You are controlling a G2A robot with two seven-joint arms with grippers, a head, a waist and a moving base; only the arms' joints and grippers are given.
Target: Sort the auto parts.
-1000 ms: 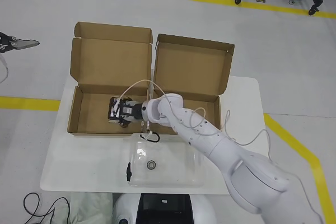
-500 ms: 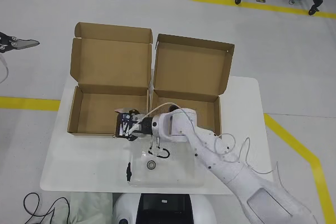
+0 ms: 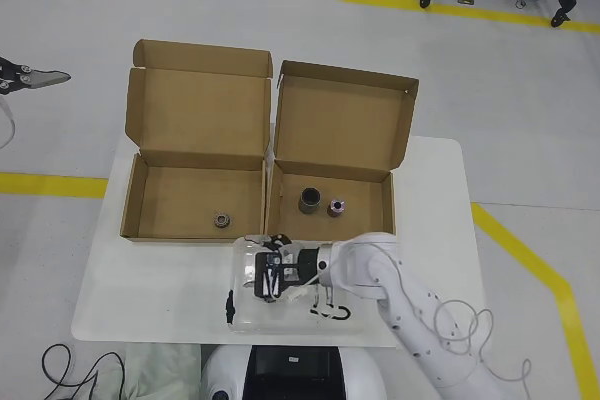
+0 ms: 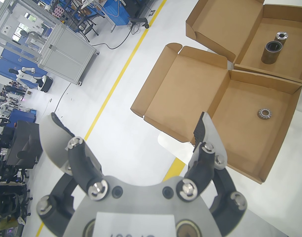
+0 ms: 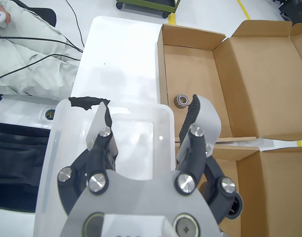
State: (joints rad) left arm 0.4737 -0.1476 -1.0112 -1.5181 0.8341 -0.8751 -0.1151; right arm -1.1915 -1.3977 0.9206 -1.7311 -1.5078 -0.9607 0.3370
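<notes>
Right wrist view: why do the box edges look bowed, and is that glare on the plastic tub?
Right wrist view: the wide lens bows the cardboard box walls and the tub rim, likely no real bend; a small bright glint sits on the tub's wall, and the table shows soft grey reflections. Top view: even light, no hard shadows, straight edges.

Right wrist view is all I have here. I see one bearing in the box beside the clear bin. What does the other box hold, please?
Observer: The right box holds two parts, a dark sleeve and a small bushing, both upright with a gap between them.
Operator: Thank you. Where is the left arm, and are its jaws open?
Observer: The left gripper hangs off the side of the table, out past the left box. Its jaws are open and empty.
</notes>
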